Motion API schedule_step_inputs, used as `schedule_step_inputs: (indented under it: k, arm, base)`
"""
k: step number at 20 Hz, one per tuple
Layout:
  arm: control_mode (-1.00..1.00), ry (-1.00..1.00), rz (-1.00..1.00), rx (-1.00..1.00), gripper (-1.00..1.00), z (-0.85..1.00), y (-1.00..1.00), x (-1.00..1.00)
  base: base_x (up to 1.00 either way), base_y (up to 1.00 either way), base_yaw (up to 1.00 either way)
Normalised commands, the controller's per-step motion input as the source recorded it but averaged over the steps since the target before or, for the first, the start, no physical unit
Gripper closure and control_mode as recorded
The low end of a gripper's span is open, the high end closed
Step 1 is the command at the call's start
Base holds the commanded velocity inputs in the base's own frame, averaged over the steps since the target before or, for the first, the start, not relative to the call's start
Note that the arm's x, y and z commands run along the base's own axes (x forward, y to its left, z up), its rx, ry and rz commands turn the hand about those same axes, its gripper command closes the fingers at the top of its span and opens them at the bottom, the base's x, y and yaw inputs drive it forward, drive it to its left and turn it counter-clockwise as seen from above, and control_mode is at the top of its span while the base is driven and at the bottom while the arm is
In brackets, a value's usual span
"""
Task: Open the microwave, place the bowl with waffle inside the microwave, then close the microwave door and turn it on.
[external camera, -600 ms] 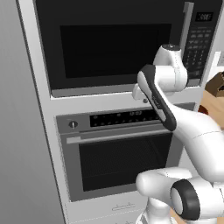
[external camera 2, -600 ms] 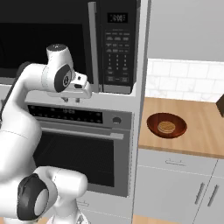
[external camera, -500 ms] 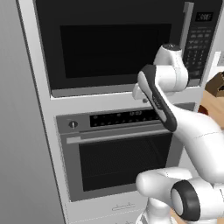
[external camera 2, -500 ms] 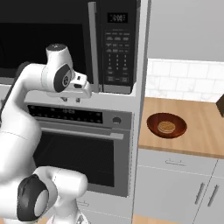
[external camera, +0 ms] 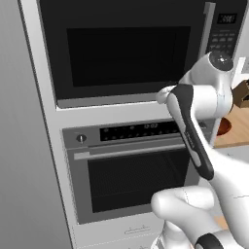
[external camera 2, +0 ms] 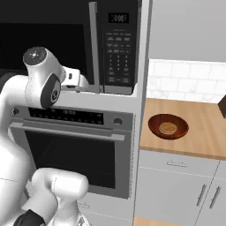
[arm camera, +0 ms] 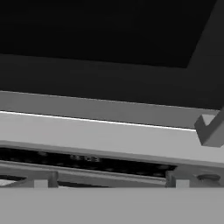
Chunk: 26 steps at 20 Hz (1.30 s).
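Note:
The microwave (external camera: 126,48) is built in above the oven, and the microwave door (external camera 2: 53,44) is closed. Its vertical grey handle (external camera 2: 93,44) runs beside the keypad (external camera 2: 117,48). My gripper (external camera 2: 90,86) hovers at the handle's lower end, level with the door's steel edge, open and holding nothing. In the hand view the handle's foot (arm camera: 212,129) sits at the right, below the dark window. The reddish-brown bowl (external camera 2: 167,126) rests on the wooden counter to the right, holding the golden waffle (external camera 2: 167,128).
The oven (external camera: 131,170) with its horizontal bar handle sits right under the microwave. A wooden counter (external camera 2: 203,141) over grey cabinets lies to the right. A dark brown object (external camera 2: 222,106) stands at its far edge. A grey wall panel (external camera: 24,146) borders the left.
My elbow has drawn back toward the base, while the hand has edged slightly toward the handle's lower end. The door and bowl are unchanged.

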Motion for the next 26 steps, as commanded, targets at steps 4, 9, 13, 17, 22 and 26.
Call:
schedule_step_inputs:
  k: [4, 9, 13, 17, 22, 26]
  arm:
    - [-1.00, -0.28, 0.00, 0.00, -1.00, 0.38, -0.15, -0.02]
    - [-1.00, -0.28, -0.02, 0.00, -1.00, 0.37, -0.28, 0.00]
    - [-1.00, -0.24, -0.04, 0.01, -1.00, 0.44, -0.66, 0.00]
    - [-1.00, -0.22, -0.02, 0.01, -1.00, 0.51, -0.59, 0.02]
    - [-1.00, -0.26, -0.06, 0.08, -1.00, 0.31, -0.35, 0.30]
    - [-1.00, -0.18, -0.01, 0.03, -1.00, 0.16, -0.13, 0.36]
  base:
    - [0.00, 0.00, 0.00]
    - [0.00, 0.00, 0.00]
    - [0.00, 0.00, 0.00]
    - [0.00, 0.00, 0.00]
    - [0.00, 0.00, 0.00]
    - [0.00, 0.00, 0.00]
